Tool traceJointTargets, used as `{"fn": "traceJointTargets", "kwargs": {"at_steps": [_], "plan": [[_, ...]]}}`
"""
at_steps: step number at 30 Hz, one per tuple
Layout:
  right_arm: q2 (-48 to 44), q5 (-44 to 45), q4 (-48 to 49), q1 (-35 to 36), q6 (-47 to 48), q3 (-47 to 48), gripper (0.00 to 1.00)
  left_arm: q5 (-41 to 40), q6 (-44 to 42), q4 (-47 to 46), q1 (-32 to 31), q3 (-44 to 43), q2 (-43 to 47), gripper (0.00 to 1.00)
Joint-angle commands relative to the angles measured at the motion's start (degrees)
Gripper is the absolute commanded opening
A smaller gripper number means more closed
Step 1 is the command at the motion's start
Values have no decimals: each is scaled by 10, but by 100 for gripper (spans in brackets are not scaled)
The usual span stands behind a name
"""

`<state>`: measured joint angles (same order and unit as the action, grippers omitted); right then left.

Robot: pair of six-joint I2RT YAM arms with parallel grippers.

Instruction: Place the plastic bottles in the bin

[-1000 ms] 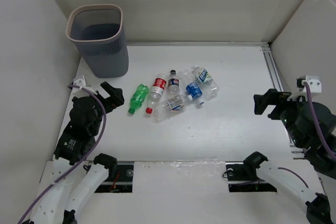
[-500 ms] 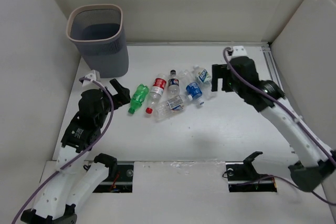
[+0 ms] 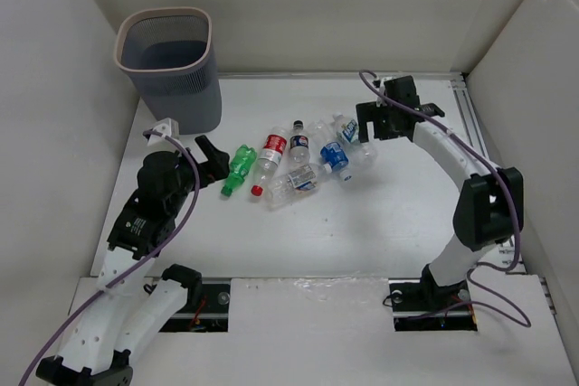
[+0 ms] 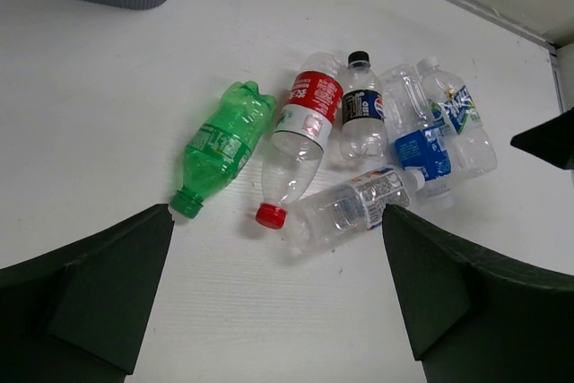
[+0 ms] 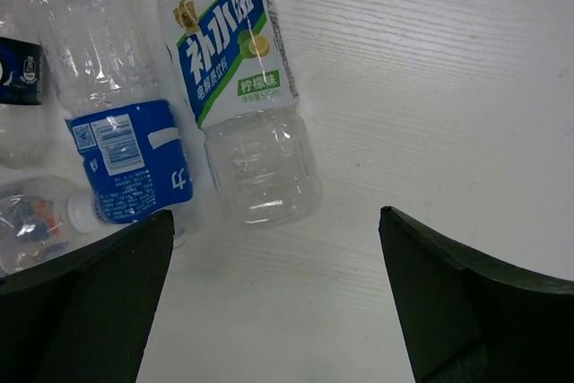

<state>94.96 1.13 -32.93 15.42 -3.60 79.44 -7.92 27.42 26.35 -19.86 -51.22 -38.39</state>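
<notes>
Top external view, contents:

1. Bottles: six, all lying flat in one cluster at mid-table.
 - green bottle (image 3: 239, 169): leftmost, neck toward the near edge.
 - red-label bottle (image 3: 269, 162): just right of the green, touching it or nearly so; red cap at the near end.
 - dark-label bottle (image 3: 298, 144): next right, black cap pointing to the far side.
 - blue-label bottle (image 3: 333, 155): right of the dark-label one, white cap at the near end.
 - pale-label bottle (image 3: 355, 137): rightmost, alongside the blue-label one; white label with blue and green print.
 - crosswise bottle (image 3: 294, 183): clear, lying across the near ends of the middle bottles, beside the red cap.

2. Bin (image 3: 172, 70): grey mesh with a pale rim, upright at the table's far-left corner, apart from the cluster. None of the six bottles is in it.

3. Left gripper (image 3: 215, 158): fingers spread wide, holding nothing, high over the table just left of the green bottle.

4. Right gripper (image 3: 375, 126): fingers spread wide, holding nothing, just beside the pale-label bottle. The right wrist view shows that bottle's base between the two fingers (image 5: 81, 302), with no contact visible.

5. Table (image 3: 407, 214): white.
</notes>
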Motion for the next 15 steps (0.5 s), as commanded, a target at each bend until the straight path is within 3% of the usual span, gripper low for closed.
{"fn": "traceJointTargets", "kwargs": {"at_steps": [1,6,15], "plan": [[19,-81,51,-20,39,13,100,12,-10,-22,1,2,1,100],[66,-156,84,-37,44,6,99,18,-15,-22,1,2,1,100],[150,-138,97,-37,32,-4,94,18,-15,-22,1,2,1,100]]}}
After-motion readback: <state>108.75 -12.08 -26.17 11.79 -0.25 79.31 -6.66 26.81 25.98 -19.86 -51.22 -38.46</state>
